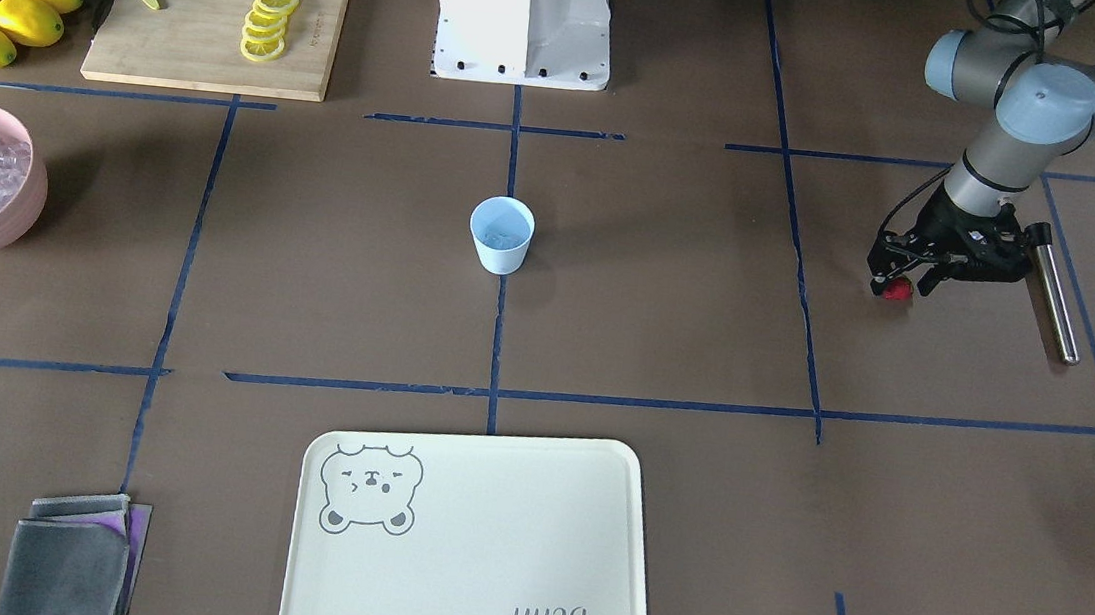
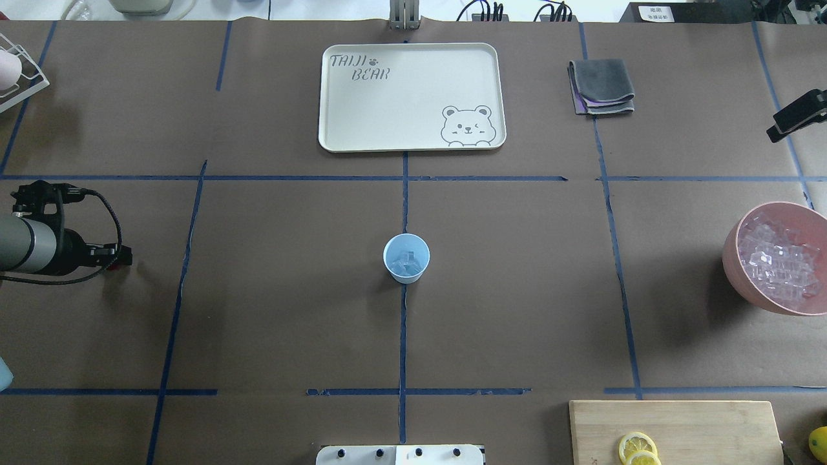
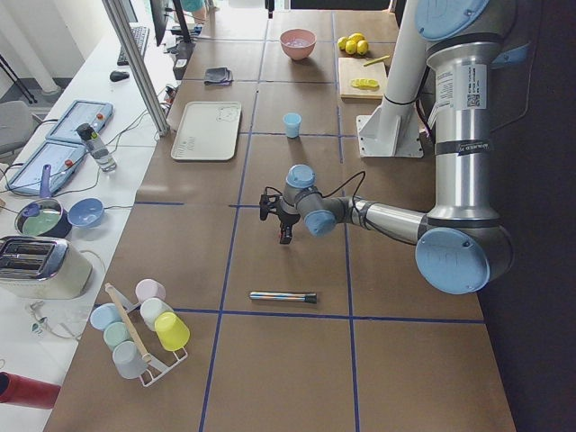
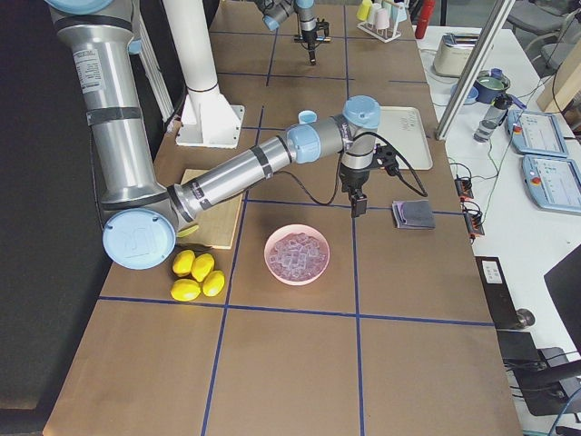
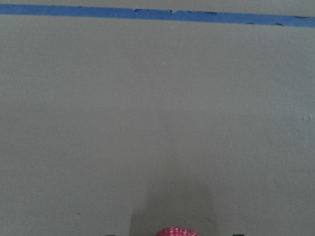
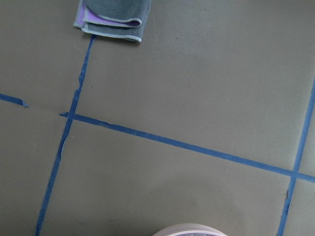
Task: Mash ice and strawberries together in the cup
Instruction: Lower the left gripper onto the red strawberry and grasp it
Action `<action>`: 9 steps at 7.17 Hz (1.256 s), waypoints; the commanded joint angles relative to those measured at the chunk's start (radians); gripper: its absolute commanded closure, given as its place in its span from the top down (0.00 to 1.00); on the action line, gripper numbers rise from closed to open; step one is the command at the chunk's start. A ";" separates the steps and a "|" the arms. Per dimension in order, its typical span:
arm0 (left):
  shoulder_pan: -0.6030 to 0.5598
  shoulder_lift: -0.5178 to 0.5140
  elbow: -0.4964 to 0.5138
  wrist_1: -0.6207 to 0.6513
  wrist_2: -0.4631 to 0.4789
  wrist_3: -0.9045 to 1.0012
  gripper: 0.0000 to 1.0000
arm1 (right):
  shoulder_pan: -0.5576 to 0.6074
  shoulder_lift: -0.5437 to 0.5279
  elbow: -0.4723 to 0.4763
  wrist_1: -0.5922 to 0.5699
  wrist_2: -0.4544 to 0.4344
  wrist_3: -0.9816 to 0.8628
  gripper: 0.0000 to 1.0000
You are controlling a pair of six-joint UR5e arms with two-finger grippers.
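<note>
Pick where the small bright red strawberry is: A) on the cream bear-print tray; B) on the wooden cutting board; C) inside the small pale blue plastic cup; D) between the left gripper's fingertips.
D: the small red strawberry sits between the left gripper fingertips, far from the pale blue cup, which holds only ice.

Open table [image 1: 670, 289] all round cup [image 1: 500, 235], metal rod [image 1: 1053, 304] beside left jaws

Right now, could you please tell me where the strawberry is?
In the front-facing view the strawberry sits at the far right, between the left gripper's open fingertips just above the table. The metal rod lies beside it, and the cup stands well away.
</note>
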 commanded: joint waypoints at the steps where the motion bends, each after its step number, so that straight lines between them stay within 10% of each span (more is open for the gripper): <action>1: 0.000 0.012 -0.009 0.000 0.002 0.001 0.23 | 0.000 0.001 0.000 -0.001 0.013 0.000 0.99; 3: -0.006 0.032 -0.043 0.006 -0.015 0.001 0.02 | 0.000 0.000 0.002 -0.001 0.022 0.005 0.99; 6: -0.035 0.015 -0.132 0.034 -0.142 -0.022 0.00 | 0.017 -0.013 -0.009 0.001 0.031 0.002 0.99; 9: -0.022 -0.311 -0.181 0.385 -0.153 -0.178 0.00 | 0.089 -0.065 -0.027 0.003 0.052 -0.076 0.99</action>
